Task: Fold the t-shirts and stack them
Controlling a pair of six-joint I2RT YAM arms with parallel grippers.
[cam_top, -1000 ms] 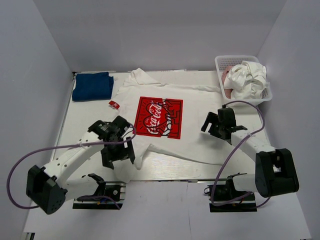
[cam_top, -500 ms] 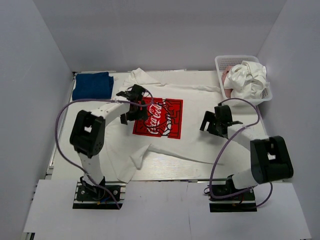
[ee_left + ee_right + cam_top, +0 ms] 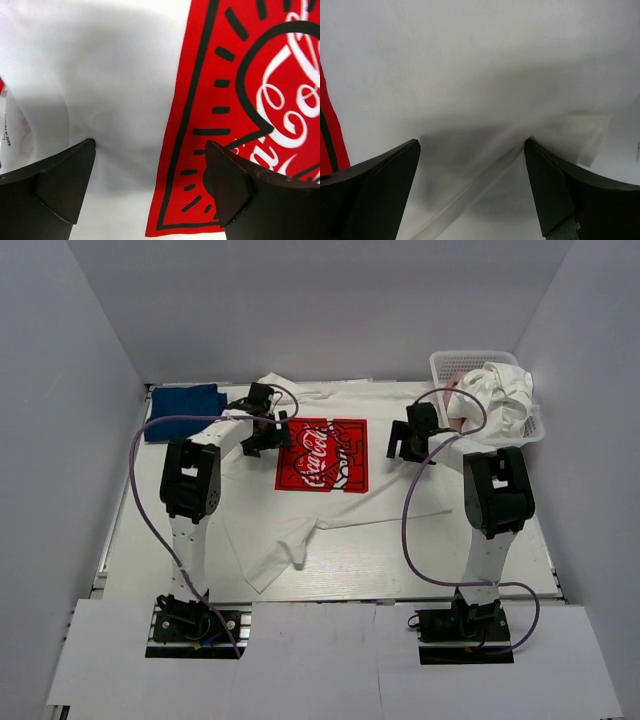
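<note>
Coca-Cola t-shirt (image 3: 322,453): spread mid-table, print up, near hem rumpled
Left gripper (image 3: 266,433): released, jaws wide, at print's left edge
Right gripper (image 3: 404,441): released, jaws wide, over plain cloth right of print
Dark blue t-shirt (image 3: 182,412): folded, far left
Basket (image 3: 470,358): far right, holding a bunched white t-shirt (image 3: 495,395)

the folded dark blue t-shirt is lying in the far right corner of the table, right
No, the folded dark blue t-shirt lies in the far left corner of the table; the top external view shows it.
</note>
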